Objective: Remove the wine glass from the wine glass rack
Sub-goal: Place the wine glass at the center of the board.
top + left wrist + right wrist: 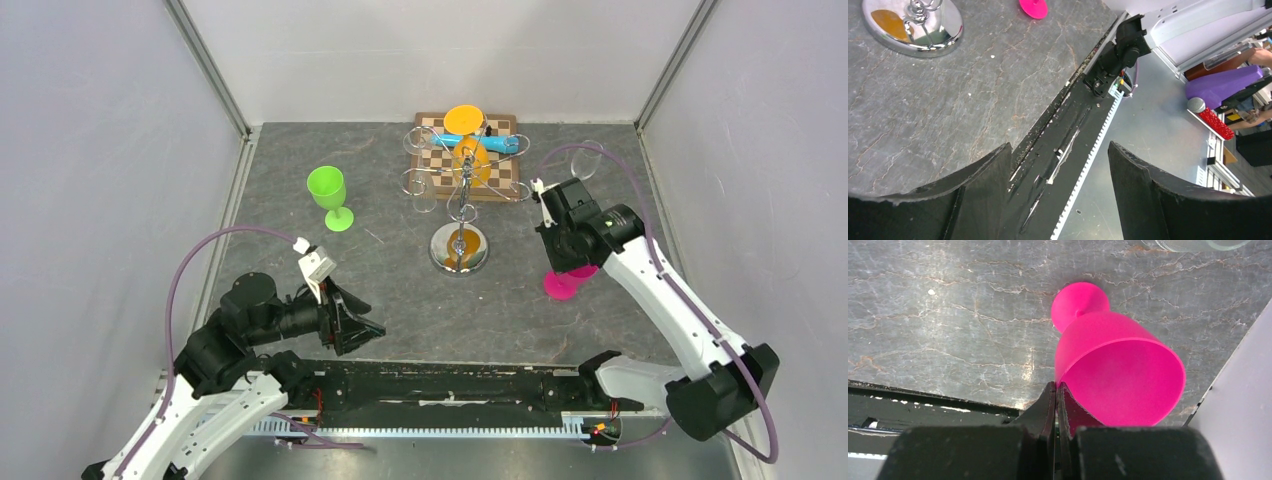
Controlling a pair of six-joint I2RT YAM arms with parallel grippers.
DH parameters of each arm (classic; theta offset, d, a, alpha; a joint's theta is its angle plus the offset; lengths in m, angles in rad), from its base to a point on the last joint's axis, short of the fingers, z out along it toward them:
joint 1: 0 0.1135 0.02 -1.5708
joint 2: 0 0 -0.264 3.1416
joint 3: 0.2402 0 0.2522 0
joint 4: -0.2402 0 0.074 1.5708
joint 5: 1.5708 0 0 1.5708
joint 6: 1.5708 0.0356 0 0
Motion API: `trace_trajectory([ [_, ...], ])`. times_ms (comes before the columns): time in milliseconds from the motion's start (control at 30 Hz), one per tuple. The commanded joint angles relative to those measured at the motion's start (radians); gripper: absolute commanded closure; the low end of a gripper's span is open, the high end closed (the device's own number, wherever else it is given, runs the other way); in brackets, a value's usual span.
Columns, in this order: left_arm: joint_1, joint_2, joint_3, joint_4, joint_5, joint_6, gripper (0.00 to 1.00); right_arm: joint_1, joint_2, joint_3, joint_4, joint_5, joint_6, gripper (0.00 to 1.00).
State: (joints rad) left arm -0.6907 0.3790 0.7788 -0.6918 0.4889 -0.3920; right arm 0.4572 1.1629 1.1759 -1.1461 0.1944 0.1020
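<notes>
Right gripper [1056, 390] was closed at the rim of the pink wine glass [1118, 375], near right edge of table [400, 290] — actual pinch unclear. Left gripper [1059, 147] stood open, empty.

Grey, pale-veined tabletop [400, 290]; brown-and-cream chequered board [497, 176]; mirror-chrome wine glass rack [441, 256]; a pink wine glass [1118, 370], a lime-green wine glass [326, 186], an orange wine glass [464, 120].

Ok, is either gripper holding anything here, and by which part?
The right gripper is shut on the pink wine glass, pinching the cup wall at its rim. The left gripper is open and holds nothing.
</notes>
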Motion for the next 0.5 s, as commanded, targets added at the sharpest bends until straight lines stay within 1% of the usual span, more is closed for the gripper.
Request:
trace_trajectory([
  [0,0.003,0.002,-0.011,0.047,-0.042,-0.003,0.24,-0.034,0.037,0.046,0.005,-0.023,-0.033,1.00],
  [433,0.003,-0.011,-0.019,0.043,-0.064,-0.013,0.23,-0.140,0.132,0.044,0.023,-0.079,-0.061,1.00],
  [467,0.003,-0.008,-0.019,0.043,-0.064,-0.013,0.23,-0.143,0.135,0.045,0.021,-0.079,-0.061,0.95],
])
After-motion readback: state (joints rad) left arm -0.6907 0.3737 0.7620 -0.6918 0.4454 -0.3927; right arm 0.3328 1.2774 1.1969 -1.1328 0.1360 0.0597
